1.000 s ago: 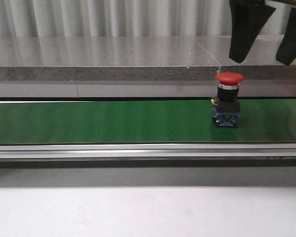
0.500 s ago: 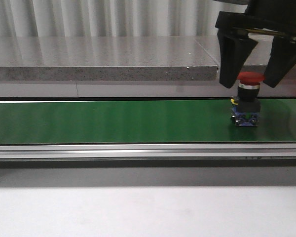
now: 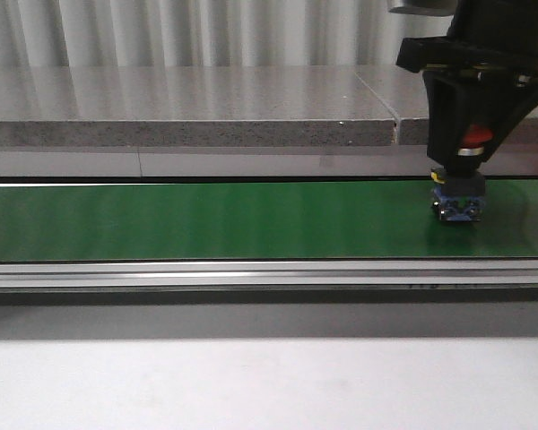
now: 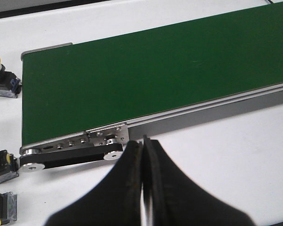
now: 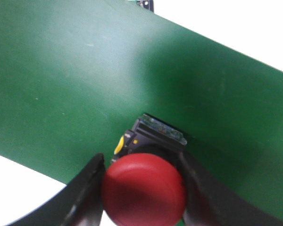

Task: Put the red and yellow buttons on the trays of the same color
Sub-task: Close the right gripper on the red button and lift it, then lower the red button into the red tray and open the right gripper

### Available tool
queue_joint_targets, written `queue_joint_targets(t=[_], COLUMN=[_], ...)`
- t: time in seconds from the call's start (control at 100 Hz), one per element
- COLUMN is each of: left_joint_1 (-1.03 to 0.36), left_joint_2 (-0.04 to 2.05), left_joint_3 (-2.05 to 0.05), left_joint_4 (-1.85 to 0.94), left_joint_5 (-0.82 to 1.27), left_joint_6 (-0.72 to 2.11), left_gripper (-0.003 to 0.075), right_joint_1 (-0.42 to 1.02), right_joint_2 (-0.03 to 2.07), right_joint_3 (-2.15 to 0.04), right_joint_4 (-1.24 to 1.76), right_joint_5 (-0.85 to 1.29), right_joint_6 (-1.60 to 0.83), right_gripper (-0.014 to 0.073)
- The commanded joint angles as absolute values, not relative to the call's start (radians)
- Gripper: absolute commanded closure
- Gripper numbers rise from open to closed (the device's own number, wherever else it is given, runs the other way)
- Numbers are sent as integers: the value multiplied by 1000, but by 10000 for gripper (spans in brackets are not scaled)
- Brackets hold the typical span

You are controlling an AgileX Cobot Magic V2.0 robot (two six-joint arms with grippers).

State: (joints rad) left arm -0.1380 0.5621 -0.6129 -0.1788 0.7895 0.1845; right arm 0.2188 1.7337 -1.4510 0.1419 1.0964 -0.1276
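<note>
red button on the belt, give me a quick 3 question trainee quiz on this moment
1. True or false: the right gripper has its fingers on either side of the red button's cap.
2. What does the red button's blue base rest on?
A. the green conveyor belt
B. the white table
C. the grey stone ledge
3. Fill in: in the left wrist view, the left gripper's fingers are pressed ____ with nothing between them.

Key: 1 true; 2 A; 3 together. Note: the left wrist view also shows a yellow button lying off the end of the belt.
</note>
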Motion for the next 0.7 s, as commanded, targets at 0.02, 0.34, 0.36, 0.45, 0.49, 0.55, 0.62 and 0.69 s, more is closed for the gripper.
queue_joint_targets(t=[0.02,0.34,0.36,0.45,0.49,0.55,0.62,0.69], left_joint_1=[-143,-143,-143,-143,-143,-143,-143,-143], left_joint_2=[566,566,566,566,566,566,566,566], left_joint_3=[-642,-642,-642,-642,-642,-642,-642,-642], left_joint_4=[-194,-194,-194,-194,-194,-194,-194,-194], left_joint_5=[725,725,725,725,725,725,725,725], left_joint_6=[174,174,174,174,174,174,174,174], left_gripper=[740,740,740,740,740,740,740,740], right_joint_1=[175,-91,-110,-183,-217,-266,-317,-359], right_joint_2=[1646,1633,1633,1637,1637,1638,1638,1640], right_joint_3=[-1513,-1628,-1630,-1631,-1631,-1631,-1631,-1631], right_joint_4=[135,132,132,132,131,131,131,131], right_joint_5=[1083,1127,1123,1109,1103,1093,1084,1072], right_joint_6=[-134,-76,-76,-76,-76,-76,-76,-76], right_gripper=[463,463,463,463,463,463,463,463])
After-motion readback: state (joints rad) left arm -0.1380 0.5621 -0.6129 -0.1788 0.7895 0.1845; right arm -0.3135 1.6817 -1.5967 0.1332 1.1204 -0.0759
